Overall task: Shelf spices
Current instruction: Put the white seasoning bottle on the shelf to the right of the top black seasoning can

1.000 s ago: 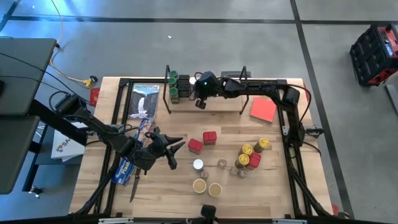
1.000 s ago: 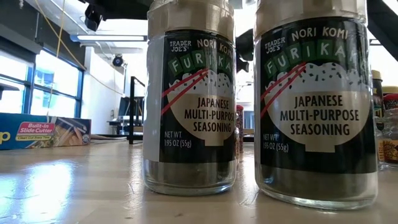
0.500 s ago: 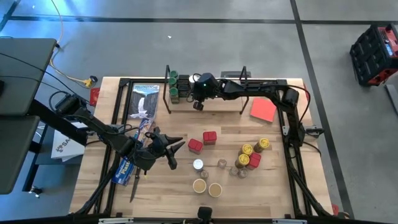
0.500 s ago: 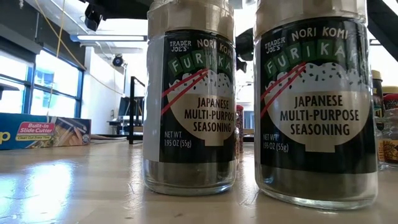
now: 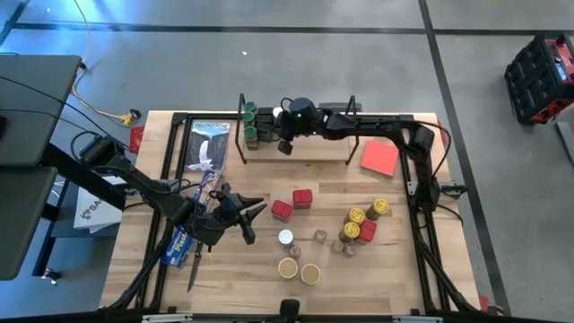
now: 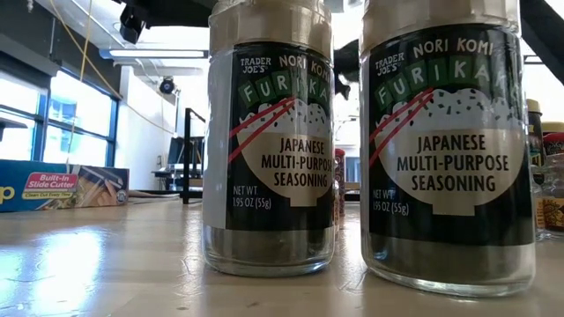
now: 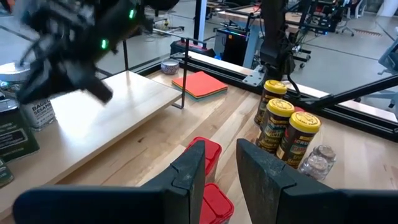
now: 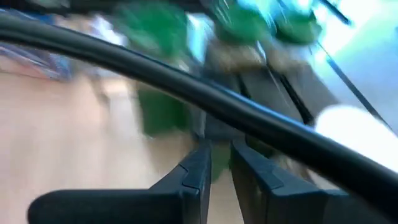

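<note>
The shelf [image 5: 314, 148], a black wire frame with a light board, stands at the table's far edge. Green-lidded jars [image 5: 252, 126] stand at its left end. My right gripper [image 5: 287, 144] [image 8: 221, 165] hovers over the board beside them, fingers nearly together with nothing between; its wrist view is blurred. My left gripper [image 5: 254, 222] [image 7: 221, 168] waits left of the two red tins [image 5: 291, 205], fingers close together and empty. Yellow-lidded jars [image 5: 363, 220], tiny clear jars [image 5: 320, 236], a white-lidded jar [image 5: 285, 237] and two tan-lidded jars [image 5: 299, 269] stand on the table.
A long blue wrap box [image 5: 184, 238] lies under my left arm, with a printed sheet [image 5: 209, 148] beyond it. A flat red card [image 5: 379, 158] lies right of the shelf. The two furikake jars [image 6: 269, 141] fill the low view. Bare wood lies between the shelf and the red tins.
My right gripper has shifted a little over the shelf board beside the green-lidded jars, first toward the table's left, then back toward the far edge.
</note>
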You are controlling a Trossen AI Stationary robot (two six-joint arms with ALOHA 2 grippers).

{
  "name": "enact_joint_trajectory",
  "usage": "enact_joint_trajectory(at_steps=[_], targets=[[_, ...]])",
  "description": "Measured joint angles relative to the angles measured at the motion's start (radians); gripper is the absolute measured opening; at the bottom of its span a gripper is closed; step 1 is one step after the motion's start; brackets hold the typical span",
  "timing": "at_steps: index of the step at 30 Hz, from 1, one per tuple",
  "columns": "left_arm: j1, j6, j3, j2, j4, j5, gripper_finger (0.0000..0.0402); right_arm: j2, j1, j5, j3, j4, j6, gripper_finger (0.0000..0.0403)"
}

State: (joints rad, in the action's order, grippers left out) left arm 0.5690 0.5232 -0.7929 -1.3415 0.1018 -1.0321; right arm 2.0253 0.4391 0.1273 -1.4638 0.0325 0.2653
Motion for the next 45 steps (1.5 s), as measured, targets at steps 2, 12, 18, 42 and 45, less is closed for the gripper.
enact_joint_trajectory(at_steps=[2, 12, 18, 42, 45], targets=[[0.0, 0.0, 0.0, 0.0, 0.001, 0.0, 0.0087, -0.04, -0.004, 0.013, -0.024, 0.011, 0.008, 0.0055], [0.0, 0.008, 0.0, 0.0, 0.003, 0.006, 0.0087, -0.122, 0.118, 0.098, -0.259, -0.372, 0.117, 0.0063], [0.0, 0.015, 0.0, 0.0, 0.001, 0.006, 0.0087, -0.084, 0.243, 0.294, -0.253, -0.551, 0.182, 0.0094], [-0.034, 0.016, 0.0, 0.0, 0.0, 0.035, 0.0087, -0.085, 0.194, 0.265, -0.096, -0.243, 0.17, 0.0254], [-0.034, 0.016, 0.0, 0.0, 0.0, 0.035, 0.0087, -0.084, 0.175, 0.256, -0.096, -0.196, 0.161, 0.0297]])
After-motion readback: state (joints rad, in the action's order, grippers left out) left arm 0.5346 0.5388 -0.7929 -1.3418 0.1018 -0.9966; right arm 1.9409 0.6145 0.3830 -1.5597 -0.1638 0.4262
